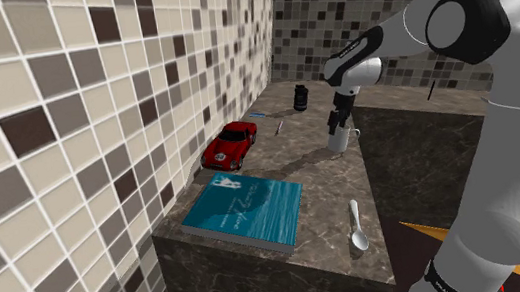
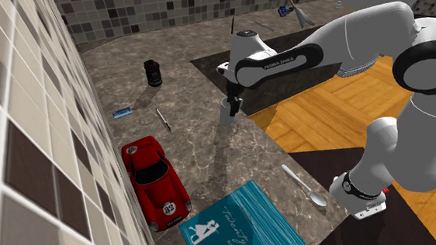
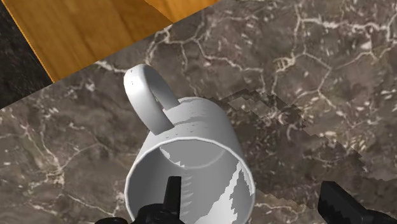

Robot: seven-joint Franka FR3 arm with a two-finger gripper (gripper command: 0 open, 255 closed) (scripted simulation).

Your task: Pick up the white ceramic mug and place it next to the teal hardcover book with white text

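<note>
The white mug (image 1: 342, 140) (image 2: 228, 112) stands upright on the dark marble counter (image 1: 317, 179), close to the edge that faces the wooden floor. My gripper (image 1: 336, 124) (image 2: 233, 104) (image 3: 254, 207) is lowered onto it and open. One finger (image 3: 170, 198) is inside the mug (image 3: 191, 153); the other finger (image 3: 345, 205) is outside, clear of the wall. The mug's handle points away from the fingers. A teal book with white text (image 1: 245, 210) (image 2: 249, 228) lies flat at the counter's near end in the shoulder view.
A red toy car (image 1: 230, 145) (image 2: 154, 180) sits by the tiled wall between mug and book. A spoon (image 1: 357, 228) (image 2: 306, 187) lies near the book by the counter's edge. A black canister (image 1: 300, 97) (image 2: 153, 73) and a pen (image 1: 279, 127) (image 2: 163, 120) lie beyond the mug.
</note>
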